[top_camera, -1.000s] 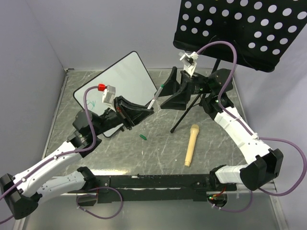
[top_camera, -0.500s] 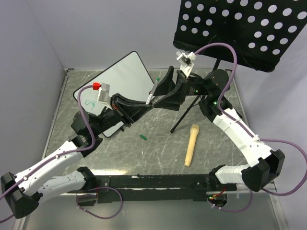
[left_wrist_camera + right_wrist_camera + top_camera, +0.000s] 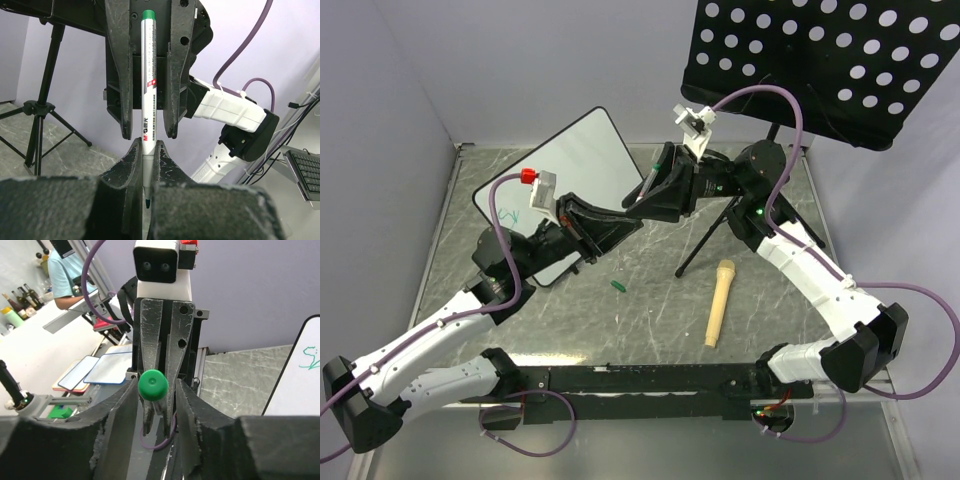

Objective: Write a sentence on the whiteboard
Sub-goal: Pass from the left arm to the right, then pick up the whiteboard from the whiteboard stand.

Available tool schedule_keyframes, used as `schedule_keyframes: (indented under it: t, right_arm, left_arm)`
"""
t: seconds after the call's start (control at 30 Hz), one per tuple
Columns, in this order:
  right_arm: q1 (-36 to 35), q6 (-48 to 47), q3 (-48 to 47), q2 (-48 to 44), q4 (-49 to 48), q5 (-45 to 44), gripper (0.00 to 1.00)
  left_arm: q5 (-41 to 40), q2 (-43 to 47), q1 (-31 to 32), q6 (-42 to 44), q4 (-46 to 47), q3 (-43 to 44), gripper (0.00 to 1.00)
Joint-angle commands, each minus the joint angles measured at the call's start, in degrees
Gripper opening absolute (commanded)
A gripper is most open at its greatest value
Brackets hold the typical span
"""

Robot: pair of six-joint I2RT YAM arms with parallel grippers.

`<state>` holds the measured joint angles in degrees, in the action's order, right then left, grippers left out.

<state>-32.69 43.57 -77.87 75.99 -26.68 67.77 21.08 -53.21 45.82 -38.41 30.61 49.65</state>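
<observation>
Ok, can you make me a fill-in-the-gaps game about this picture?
The left tool grips a marker with a ___ end.
The small scribble is on the ___.
The music stand with round holes is coloured ___.
The wooden microphone lies on the ___.
Missing words: green, whiteboard, black, table.

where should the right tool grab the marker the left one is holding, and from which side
Take the marker by its white barrel between the green end and the left tool, which pinches it near the tip. Come in from the side, across its length, as the right tool stands now, one finger on each side: the barrel is slim, round and straight.
</observation>
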Motion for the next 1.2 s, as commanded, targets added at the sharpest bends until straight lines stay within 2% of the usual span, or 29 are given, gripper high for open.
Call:
schedule_keyframes:
  t: [0.0, 0.07, 0.13, 0.33, 0.4, 0.43, 0.47, 0.53, 0.57, 0.7, 0.87, 1.0, 1.03, 1.17]
  right_arm:
    - [-0.4, -2.3, -2.1, 0.0, 0.7, 0.3, 0.35]
    - [-0.5, -2.4, -2.6, 0.2, 0.7, 0.8, 0.28]
    - [-0.4, -1.9, -2.8, 0.4, 0.4, 1.0, 0.27]
    - [-0.5, -1.9, -3.3, 0.9, 0.3, 1.8, 0.00]
    - [-0.5, -2.3, -3.1, 0.7, 0.3, 1.8, 0.00]
    - [-0.6, -2.7, -3.2, 0.6, 0.8, 1.8, 0.00]
    - [-0.5, -3.2, -3.3, 0.4, 1.4, 1.6, 0.00]
    - [-0.4, -5.9, -4.2, 0.3, 5.1, 0.8, 0.00]
    - [-0.3, -7.0, -4.7, 0.5, 6.4, 0.4, 0.00]
    - [0.0, -9.8, -7.6, 1.6, 10.0, -0.8, 0.00]
    - [0.3, -13.2, -9.1, 2.2, 13.7, -3.4, 0.00]
    - [0.3, -23.9, -9.3, 2.1, 23.0, -8.3, 0.00]
    - [0.3, -25.4, -8.9, 2.0, 23.6, -9.5, 0.00]
    - [0.3, -31.3, -6.8, 1.8, 26.1, -14.2, 0.00]
  left_arm:
    - [0.1, 0.3, -0.1, 0.0, 0.8, 2.5, 0.01]
    - [0.5, 0.1, -0.1, -0.1, 0.6, 2.6, 0.01]
    - [0.7, -0.2, -0.1, -0.3, 0.5, 2.7, 0.01]
    - [1.4, -0.9, -0.1, -0.3, 0.2, 3.3, 0.01]
    - [2.0, -1.2, -0.1, -0.4, -0.1, 3.6, 0.02]
    - [2.3, -1.4, -0.1, -0.4, -0.4, 3.9, 0.05]
    - [2.9, -1.5, -0.1, -0.3, -0.7, 4.3, 0.24]
    - [3.4, -1.5, -0.1, -0.5, -2.2, 4.7, 0.46]
    - [3.7, -1.4, -0.1, -0.3, -2.8, 4.9, 0.62]
    - [3.3, 1.5, -0.1, 1.1, -6.7, 4.9, 0.87]
    - [-2.4, 6.5, -0.2, 6.7, -19.3, 7.5, 0.99]
    - [-11.4, 13.6, -0.2, 9.5, -27.4, 8.7, 0.96]
    - [-14.7, 14.4, -0.3, 9.6, -29.2, 9.1, 0.96]
    - [-19.9, 14.5, -0.6, 10.5, -39.6, 14.7, 0.96]
